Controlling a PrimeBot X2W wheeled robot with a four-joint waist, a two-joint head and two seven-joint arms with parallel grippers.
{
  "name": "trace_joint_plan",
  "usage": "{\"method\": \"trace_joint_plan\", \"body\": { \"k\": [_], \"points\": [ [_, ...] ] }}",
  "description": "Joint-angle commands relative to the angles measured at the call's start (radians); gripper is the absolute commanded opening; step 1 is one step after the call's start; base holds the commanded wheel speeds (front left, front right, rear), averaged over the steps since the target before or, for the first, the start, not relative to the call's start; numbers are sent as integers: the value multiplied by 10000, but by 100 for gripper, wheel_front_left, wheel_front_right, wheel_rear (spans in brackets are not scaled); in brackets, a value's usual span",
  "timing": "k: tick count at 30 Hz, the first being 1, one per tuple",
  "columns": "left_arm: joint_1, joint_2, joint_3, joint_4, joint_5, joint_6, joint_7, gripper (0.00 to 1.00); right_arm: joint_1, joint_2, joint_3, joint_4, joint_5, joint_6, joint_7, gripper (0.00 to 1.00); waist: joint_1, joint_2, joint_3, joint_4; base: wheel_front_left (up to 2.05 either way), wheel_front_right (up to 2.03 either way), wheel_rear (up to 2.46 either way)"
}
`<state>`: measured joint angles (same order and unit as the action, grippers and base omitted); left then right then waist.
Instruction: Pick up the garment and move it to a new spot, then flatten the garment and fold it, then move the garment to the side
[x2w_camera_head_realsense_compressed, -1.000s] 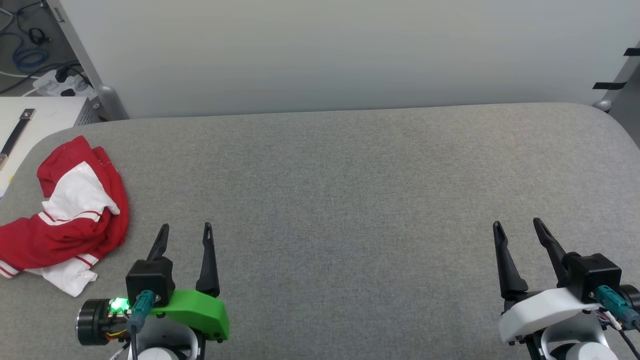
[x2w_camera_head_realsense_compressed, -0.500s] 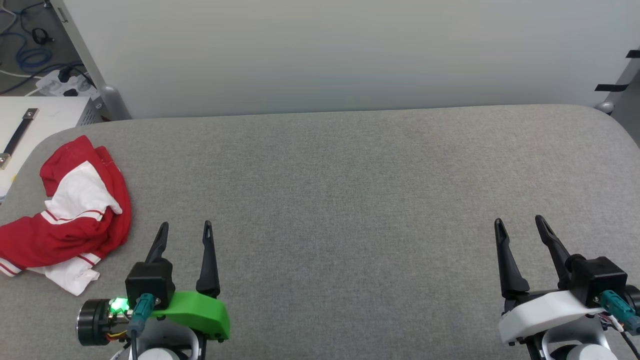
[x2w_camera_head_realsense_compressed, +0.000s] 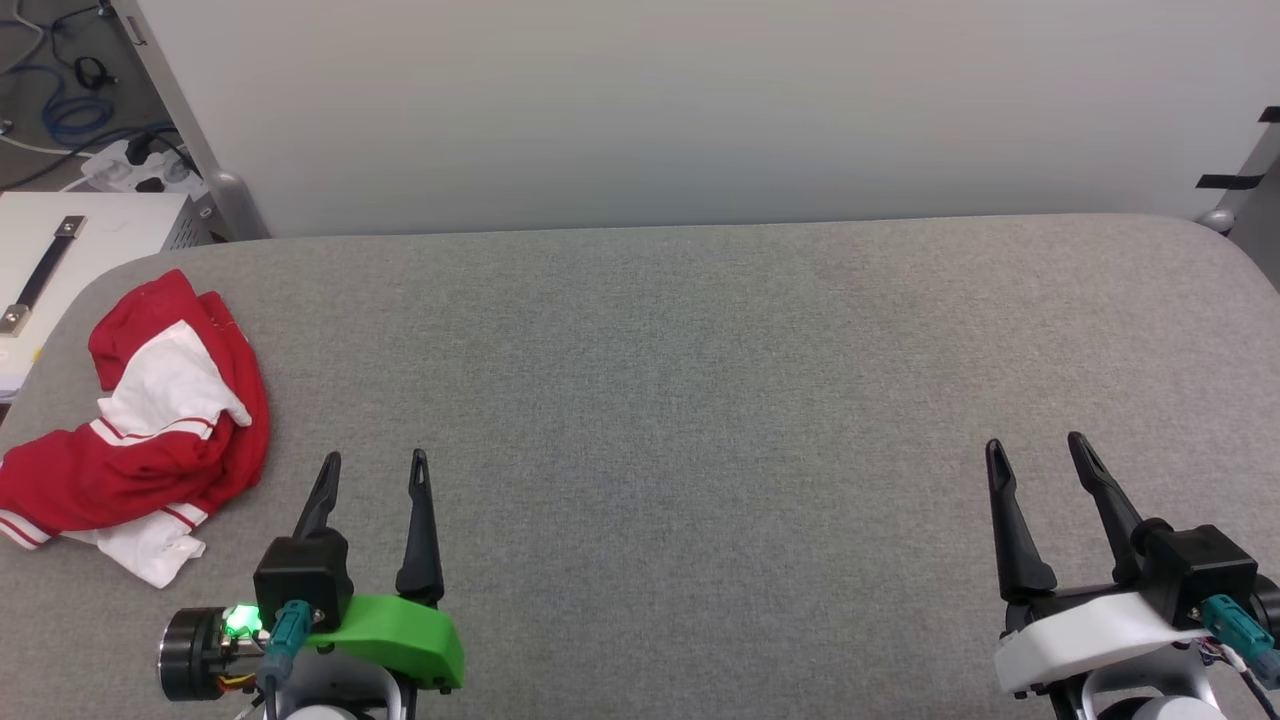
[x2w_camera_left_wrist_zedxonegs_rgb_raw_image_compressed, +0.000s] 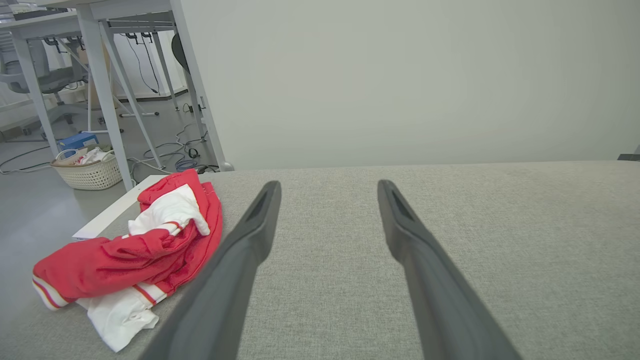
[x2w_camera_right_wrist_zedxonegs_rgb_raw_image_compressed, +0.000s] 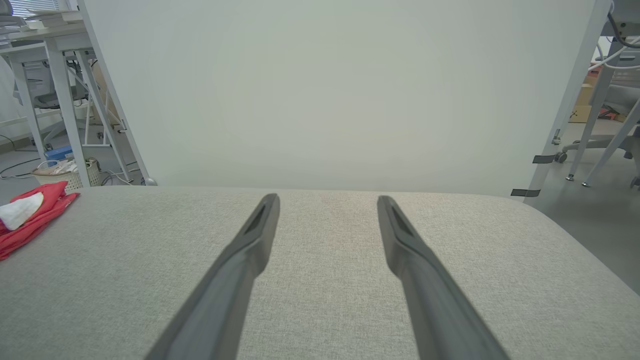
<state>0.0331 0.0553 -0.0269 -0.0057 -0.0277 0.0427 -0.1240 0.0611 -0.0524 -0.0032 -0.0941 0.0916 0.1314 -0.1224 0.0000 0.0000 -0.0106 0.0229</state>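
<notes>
While both grippers stand spread and empty, the garment (x2w_camera_head_realsense_compressed: 140, 420) lies crumpled just left of the left gripper (x2w_camera_head_realsense_compressed: 375, 465).

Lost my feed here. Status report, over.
Left gripper open, empty. Right gripper open, empty. Red-and-white garment crumpled at the gray table's left end, apart from both. Nothing between left gripper and garment.
</notes>
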Motion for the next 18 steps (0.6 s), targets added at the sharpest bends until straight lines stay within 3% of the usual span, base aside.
{"method": "trace_joint_plan", "body": {
  "k": [1,18],
  "points": [
    [82,-26,-17,40,-85,37,-105,100,149,11,12,-104,42,-4,-137,100,0,0,-4,7,0,0,0],
    [223,-34,-72,164,-212,86,-499,100,424,14,110,-290,280,-5,-526,100,0,0,-78,80,0,0,0]
  ]
}}
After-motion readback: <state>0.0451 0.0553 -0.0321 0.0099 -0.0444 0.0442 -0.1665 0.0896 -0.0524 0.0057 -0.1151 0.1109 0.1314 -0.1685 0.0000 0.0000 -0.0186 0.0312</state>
